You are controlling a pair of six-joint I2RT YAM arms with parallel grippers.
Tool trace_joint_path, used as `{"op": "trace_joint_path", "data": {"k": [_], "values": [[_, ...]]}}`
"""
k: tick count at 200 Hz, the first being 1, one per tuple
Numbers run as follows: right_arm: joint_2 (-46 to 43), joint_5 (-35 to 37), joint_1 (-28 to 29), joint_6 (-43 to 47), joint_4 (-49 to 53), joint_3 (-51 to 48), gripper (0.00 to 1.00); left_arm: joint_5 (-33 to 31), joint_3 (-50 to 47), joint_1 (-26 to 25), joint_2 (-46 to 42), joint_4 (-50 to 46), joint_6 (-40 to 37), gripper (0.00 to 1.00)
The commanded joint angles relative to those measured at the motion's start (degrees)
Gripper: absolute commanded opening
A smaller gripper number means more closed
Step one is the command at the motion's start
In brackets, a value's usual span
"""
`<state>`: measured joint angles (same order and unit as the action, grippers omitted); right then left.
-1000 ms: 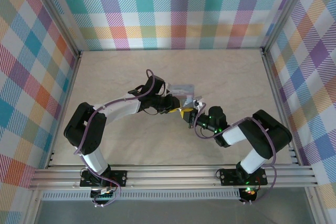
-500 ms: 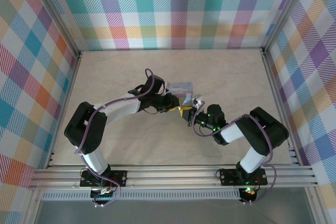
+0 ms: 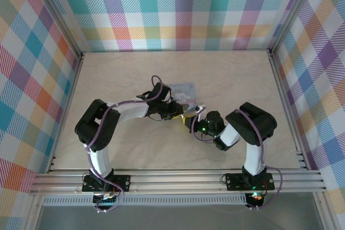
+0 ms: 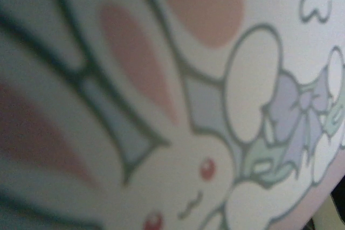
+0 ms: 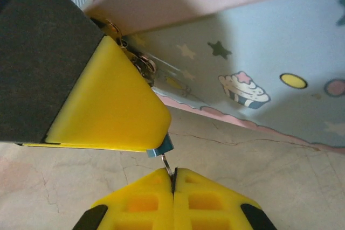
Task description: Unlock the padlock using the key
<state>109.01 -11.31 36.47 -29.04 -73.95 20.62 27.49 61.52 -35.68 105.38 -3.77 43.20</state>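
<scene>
**Blue padlock (image 5: pixel 161 147) just beside the tin**

On the marbled table (image 3: pixel 108 84), the cartoon tin (image 5: pixel 242 52) is up against your left gripper (image 3: pixel 185 115); you cannot tell how its jaws stand. Your right gripper (image 5: pixel 173 180) is pinched together on a silvery sliver (image 5: pixel 167 164) reaching the padlock, which peeks from under a left finger (image 5: pixel 113 100).

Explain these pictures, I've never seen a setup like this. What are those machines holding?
Two robot arms are bolted to a table, each ending in a two-finger gripper. One picture looks down from above; the others come from cameras on the wrists. A pale blue cartoon tin sits on the table; the left wrist camera sees its bunny print up close. The right gripper is shut on a thin metal piece touching a tiny blue padlock, which peeks from under a yellow finger of the left gripper.
</scene>
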Motion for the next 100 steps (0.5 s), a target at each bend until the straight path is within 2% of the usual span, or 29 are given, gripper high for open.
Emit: {"op": "trace_joint_path", "data": {"k": [1,27,66,100], "values": [[1.29,0.74,1.05,-3.14,-3.66,1.45,0.00,4.78,-0.47,-0.45,0.86,3.97,0.76,0.10],[1.35,1.92,1.24,-5.72,-3.48,1.00,0.00,4.34,-1.00,0.25,0.47,4.27,0.59,0.15],[4.02,1.30,1.26,-10.30,-4.19,1.52,0.00,4.23,-1.65,1.35,-1.89,3.84,0.27,0.29],[4.50,1.05,1.66,-10.61,-2.81,2.64,0.00,3.52,-3.10,2.67,-5.59,2.76,0.00,0.42]]}}
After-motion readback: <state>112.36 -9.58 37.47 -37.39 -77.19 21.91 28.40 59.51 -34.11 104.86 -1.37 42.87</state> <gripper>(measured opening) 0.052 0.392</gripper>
